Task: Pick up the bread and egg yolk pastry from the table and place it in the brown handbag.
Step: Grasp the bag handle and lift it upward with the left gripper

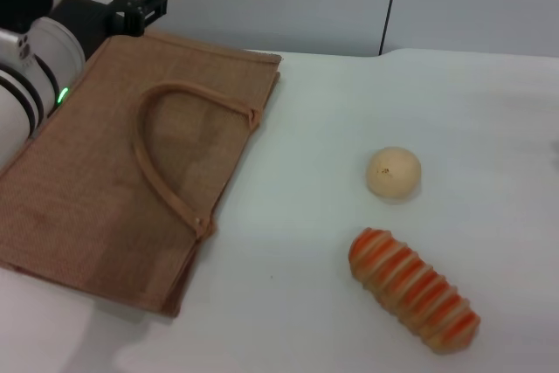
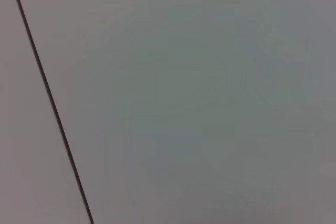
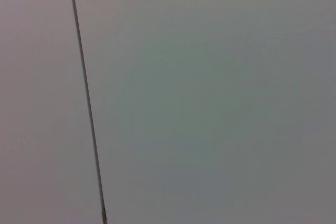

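Only the head view shows the coarse brown jute handbag (image 1: 122, 172) lying flat beside the black left gripper (image 1: 144, 6), whose opening I cannot tell, well apart from the round beige egg yolk pastry (image 1: 393, 171) and striped orange-cream bread (image 1: 413, 289); both wrist views show blank grey wall (image 2: 210, 98).

The brown handbag (image 1: 113, 172) is lying flat on the worktop's (image 1: 306, 303) left side, with the egg yolk pastry (image 1: 393, 171) sitting well apart to its right and the bread (image 1: 413, 289) resting just in front of the pastry.
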You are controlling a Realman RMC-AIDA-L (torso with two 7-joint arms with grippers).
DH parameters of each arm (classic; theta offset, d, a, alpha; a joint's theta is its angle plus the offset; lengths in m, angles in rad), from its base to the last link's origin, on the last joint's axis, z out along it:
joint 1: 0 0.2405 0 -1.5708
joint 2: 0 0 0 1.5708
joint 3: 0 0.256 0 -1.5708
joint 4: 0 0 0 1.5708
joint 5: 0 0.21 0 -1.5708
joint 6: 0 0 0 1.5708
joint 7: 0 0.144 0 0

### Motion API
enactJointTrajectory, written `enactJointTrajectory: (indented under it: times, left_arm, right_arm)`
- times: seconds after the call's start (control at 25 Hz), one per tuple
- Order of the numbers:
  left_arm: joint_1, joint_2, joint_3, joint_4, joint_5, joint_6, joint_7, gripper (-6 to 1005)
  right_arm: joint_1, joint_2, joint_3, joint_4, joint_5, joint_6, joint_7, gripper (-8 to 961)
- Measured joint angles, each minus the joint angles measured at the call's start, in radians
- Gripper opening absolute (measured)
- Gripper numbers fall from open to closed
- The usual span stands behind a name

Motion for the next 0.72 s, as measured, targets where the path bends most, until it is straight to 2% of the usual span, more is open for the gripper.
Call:
enactJointTrajectory:
  times: [0.72]
  left_arm:
    - [-0.002,0.000,-0.003,-0.008,0.000,0.002,0.000,799]
  right_arm:
    - [0.004,0.000,0.000,0.001,0.000,0.000,0.000,714]
